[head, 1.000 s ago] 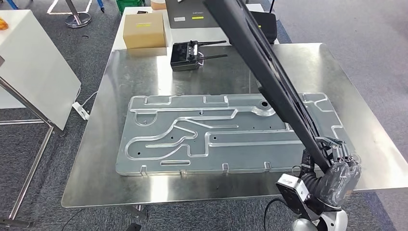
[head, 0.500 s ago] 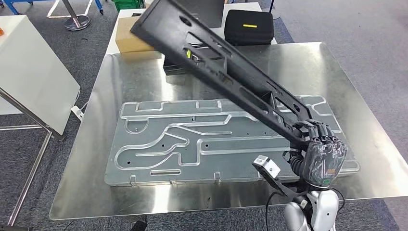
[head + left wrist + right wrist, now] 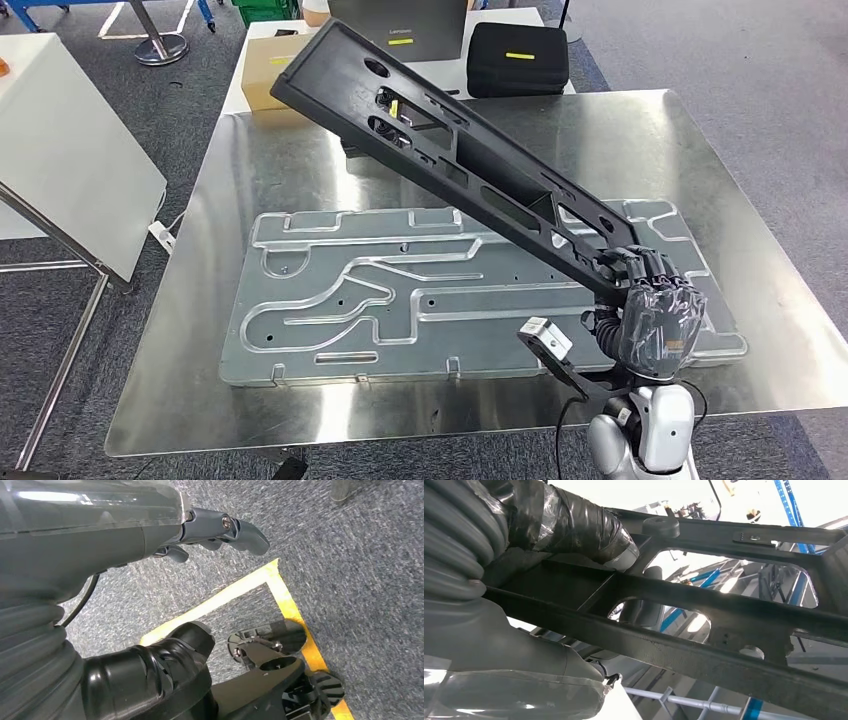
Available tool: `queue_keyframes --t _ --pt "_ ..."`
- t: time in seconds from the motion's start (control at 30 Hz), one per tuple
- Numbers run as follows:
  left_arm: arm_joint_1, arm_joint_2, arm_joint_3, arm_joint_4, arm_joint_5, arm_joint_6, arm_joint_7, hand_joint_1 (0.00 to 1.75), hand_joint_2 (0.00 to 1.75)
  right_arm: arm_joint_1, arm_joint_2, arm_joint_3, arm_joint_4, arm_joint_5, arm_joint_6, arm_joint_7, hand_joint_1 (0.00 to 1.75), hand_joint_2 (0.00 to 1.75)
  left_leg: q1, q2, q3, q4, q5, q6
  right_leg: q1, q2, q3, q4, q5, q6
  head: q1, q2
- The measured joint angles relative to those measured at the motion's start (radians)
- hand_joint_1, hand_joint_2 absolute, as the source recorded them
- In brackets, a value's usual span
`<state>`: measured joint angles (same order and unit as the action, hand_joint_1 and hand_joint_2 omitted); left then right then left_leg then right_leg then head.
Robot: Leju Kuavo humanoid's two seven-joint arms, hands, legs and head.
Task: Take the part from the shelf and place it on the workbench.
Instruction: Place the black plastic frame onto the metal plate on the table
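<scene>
moved: long black part (image 3: 460,160) has swung lower over workbench (image 3: 720,170) | right hand (image 3: 645,300) grips its near end | left hand (image 3: 150,525) fingers loosely apart, holding nothing

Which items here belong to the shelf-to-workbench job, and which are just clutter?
Job items:
- long black part
- right hand, holding its near end
- workbench

Lying about:
- grey stamped metal panel
- cardboard box
- black case
- left hand, holding nothing
</scene>
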<state>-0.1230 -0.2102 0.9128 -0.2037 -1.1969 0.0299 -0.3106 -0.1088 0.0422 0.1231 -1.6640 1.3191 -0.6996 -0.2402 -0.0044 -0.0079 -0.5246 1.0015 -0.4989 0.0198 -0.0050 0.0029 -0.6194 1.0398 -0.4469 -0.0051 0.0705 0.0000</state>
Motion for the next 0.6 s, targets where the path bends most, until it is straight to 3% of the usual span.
queue_keyframes --t 0.2,0.33,0.4,0.53,0.6 --pt "0.000 0.000 0.000 0.000 0.000 0.007 -0.005 0.00 1.75 0.000 -0.002 0.001 0.006 -0.008 0.000 0.000 1.75 1.75 0.000 0.000 0.001 0.003 0.000 0.000 -0.002 0.000 0.001 0.000 0.001 0.001 0.000 0.000" --pt "0.000 0.000 0.000 0.000 -0.004 0.006 -0.008 0.00 1.75 0.000 -0.004 0.001 0.008 -0.012 0.000 0.000 1.39 1.75 -0.001 0.000 0.001 0.003 -0.001 0.001 -0.002 0.000 0.001 -0.001 0.001 0.001 0.000 0.000" --pt "0.000 0.000 0.000 0.000 -0.004 0.006 -0.009 0.00 1.75 0.000 -0.004 0.001 0.009 -0.013 0.000 0.001 1.41 1.75 -0.001 0.000 0.001 0.003 -0.001 0.001 -0.003 0.000 0.002 -0.001 0.001 0.001 0.000 0.000" --pt "0.000 0.000 0.000 0.000 -0.003 0.024 0.003 0.00 0.00 -0.001 -0.007 0.006 0.017 0.027 0.000 0.023 1.43 1.75 -0.002 0.000 0.000 0.004 -0.001 0.001 -0.003 0.000 0.002 -0.001 0.001 0.002 0.000 0.000" --pt "0.000 0.000 -0.001 0.000 -0.007 0.034 0.017 0.00 0.00 -0.006 -0.015 0.016 0.025 0.082 0.000 0.063 1.45 1.75 -0.002 0.000 0.000 0.004 -0.001 0.001 -0.003 0.000 0.002 -0.001 0.001 0.002 0.000 0.000"
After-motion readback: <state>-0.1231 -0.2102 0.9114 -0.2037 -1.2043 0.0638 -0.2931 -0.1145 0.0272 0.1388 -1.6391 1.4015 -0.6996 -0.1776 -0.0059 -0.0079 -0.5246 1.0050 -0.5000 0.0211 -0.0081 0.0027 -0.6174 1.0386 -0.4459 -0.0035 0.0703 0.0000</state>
